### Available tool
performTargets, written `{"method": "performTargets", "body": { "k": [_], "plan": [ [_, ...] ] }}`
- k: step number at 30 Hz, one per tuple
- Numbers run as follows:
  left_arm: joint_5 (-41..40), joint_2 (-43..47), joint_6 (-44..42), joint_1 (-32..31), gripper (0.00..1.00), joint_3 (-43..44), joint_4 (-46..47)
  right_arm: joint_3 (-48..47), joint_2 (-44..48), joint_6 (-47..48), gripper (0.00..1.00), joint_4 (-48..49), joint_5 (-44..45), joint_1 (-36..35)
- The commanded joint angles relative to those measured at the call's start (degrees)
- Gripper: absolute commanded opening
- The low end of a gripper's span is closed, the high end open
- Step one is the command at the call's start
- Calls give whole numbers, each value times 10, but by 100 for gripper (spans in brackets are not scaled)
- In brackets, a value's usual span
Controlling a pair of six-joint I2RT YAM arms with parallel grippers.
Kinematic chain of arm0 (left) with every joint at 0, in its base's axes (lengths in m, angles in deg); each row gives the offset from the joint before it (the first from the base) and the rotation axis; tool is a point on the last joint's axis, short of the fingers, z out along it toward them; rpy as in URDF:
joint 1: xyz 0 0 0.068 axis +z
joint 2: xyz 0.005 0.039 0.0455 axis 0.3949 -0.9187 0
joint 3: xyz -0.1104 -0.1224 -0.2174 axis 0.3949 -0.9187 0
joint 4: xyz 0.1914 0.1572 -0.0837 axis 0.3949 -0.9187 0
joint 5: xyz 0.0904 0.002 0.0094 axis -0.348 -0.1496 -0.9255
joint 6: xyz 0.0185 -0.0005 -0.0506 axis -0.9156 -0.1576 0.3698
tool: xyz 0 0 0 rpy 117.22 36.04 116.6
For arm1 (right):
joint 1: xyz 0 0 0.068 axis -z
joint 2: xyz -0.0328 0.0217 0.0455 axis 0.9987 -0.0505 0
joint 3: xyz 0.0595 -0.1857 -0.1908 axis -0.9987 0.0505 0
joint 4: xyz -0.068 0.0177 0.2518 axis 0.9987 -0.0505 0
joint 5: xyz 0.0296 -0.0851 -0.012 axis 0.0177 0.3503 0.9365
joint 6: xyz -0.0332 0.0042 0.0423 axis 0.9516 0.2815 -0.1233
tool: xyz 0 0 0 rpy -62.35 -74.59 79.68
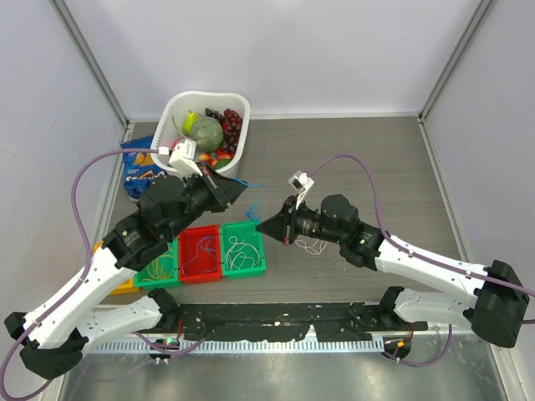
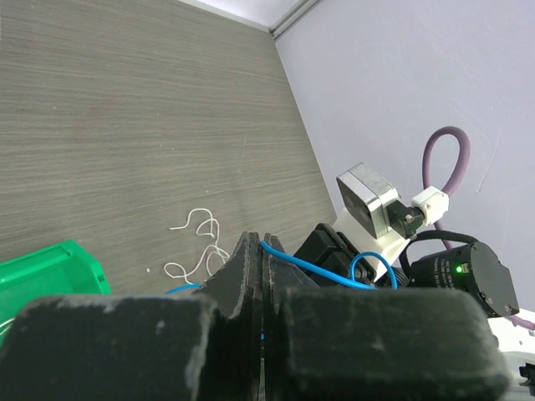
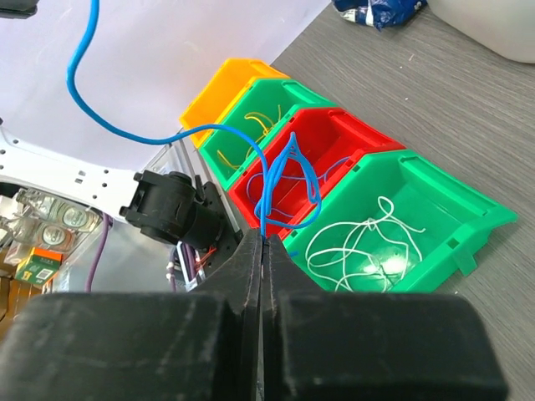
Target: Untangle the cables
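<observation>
My left gripper is shut on one end of a blue cable, which runs from its fingertips across to my right arm. My right gripper is shut on the same blue cable, which loops above the bins. Both grippers hold it in the air over the right green bin. A loose white cable lies on the table under my right arm; it also shows in the left wrist view. The right green bin holds white cables. The red bin holds blue cables.
A second green bin with yellow cables and a yellow bin stand left of the red bin. A white basket of fruit and a blue snack bag sit at the back left.
</observation>
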Motion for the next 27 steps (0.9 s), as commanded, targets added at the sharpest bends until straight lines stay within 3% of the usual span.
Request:
{"method": "performTargets", "body": {
  "k": [1, 9, 14, 20, 27],
  "plan": [
    [-48, 18, -35, 1, 0, 20, 1, 2, 33, 4, 1, -9, 59, -3],
    [-234, 100, -129, 0, 0, -13, -81, 56, 165, -44, 1, -111, 276, -3],
    [-315, 153, -178, 0, 0, -19, -139, 94, 244, -87, 1, -148, 354, -3],
    [-399, 201, -220, 1, 0, -2, -196, 88, 246, -102, 1, -264, 501, -4],
    [-482, 269, -276, 1, 0, 29, -219, 70, 230, -95, 1, -337, 595, -3]
  ]
}}
